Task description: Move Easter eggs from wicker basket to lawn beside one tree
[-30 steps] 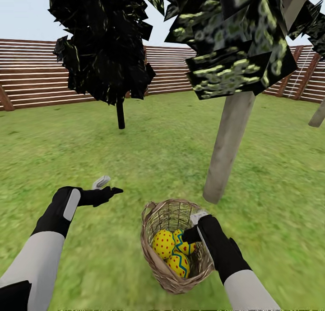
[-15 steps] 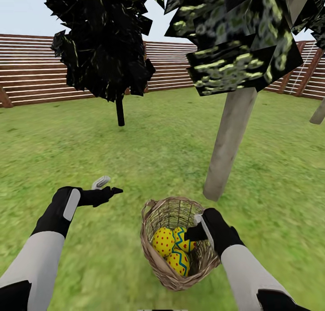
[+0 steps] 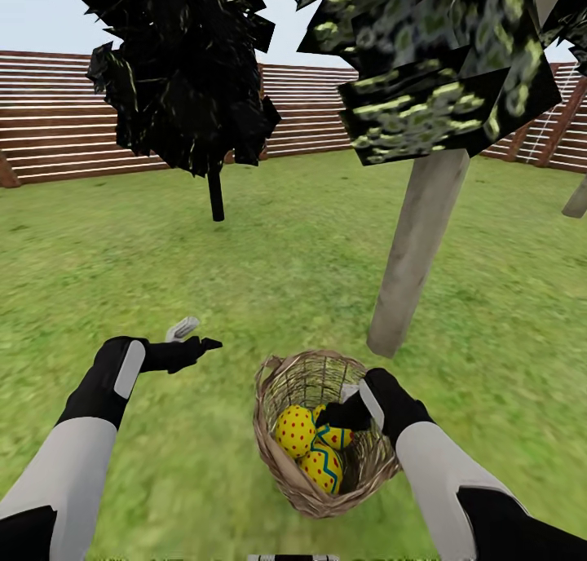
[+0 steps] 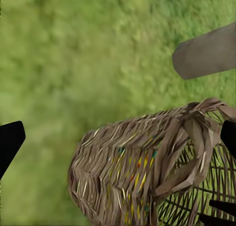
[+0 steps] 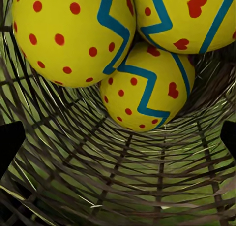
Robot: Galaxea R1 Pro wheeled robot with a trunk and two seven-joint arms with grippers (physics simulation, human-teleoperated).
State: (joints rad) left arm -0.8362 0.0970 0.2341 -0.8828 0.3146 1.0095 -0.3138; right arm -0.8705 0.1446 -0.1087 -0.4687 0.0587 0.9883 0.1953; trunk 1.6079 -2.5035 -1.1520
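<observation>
Our right gripper (image 3: 333, 415) has pushed deeper into the wicker basket (image 3: 277, 455) since a moment ago, now down among the three Easter eggs (image 3: 295, 431). In the right wrist view we see its fingertips (image 5: 11, 142) spread wide, the eggs (image 5: 142, 85) ahead between them, nothing grasped. All three eggs sit piled in the basket on the lawn (image 3: 310, 251), just in front of the pale leaning trunk of the tree (image 3: 414, 251). Out to the side, our left gripper (image 3: 196, 338) hovers over the grass, fingers parted and empty, the basket (image 4: 147, 167) near it. A wooden fence (image 3: 57, 137) closes the background.
</observation>
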